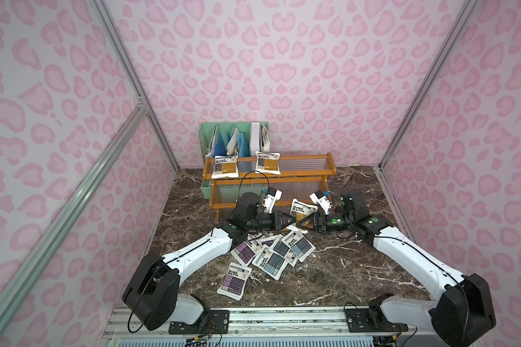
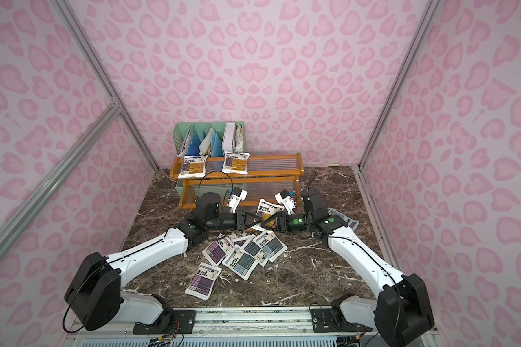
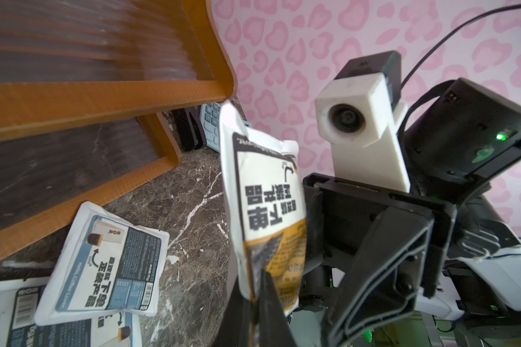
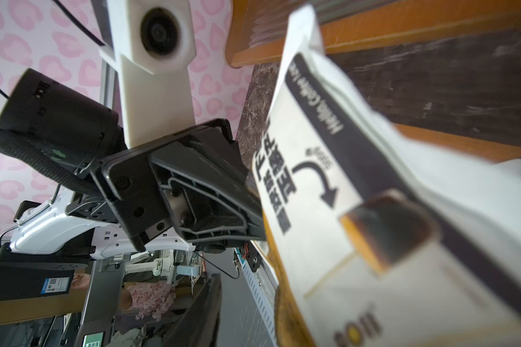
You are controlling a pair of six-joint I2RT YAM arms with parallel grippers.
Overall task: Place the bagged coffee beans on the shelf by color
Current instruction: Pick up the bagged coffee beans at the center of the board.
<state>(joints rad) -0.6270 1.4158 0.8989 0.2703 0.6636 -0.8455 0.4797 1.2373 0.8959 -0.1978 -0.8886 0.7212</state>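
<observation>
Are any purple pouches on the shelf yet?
No, only two orange pouches sit on the shelf's top tier; the purple pouches lie on the table.

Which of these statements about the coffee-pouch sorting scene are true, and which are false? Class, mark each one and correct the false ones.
1. Two orange pouches lie on the top tier of the shelf. True.
2. The left gripper is open and empty. False: it is shut on a third orange pouch, held above the table.
3. A purple pouch sits on the shelf's middle tier. False: the purple pouches and blue-grey pouches lie on the table in front of the shelf.
4. A mint-green file holder stands behind the shelf. True.
</observation>
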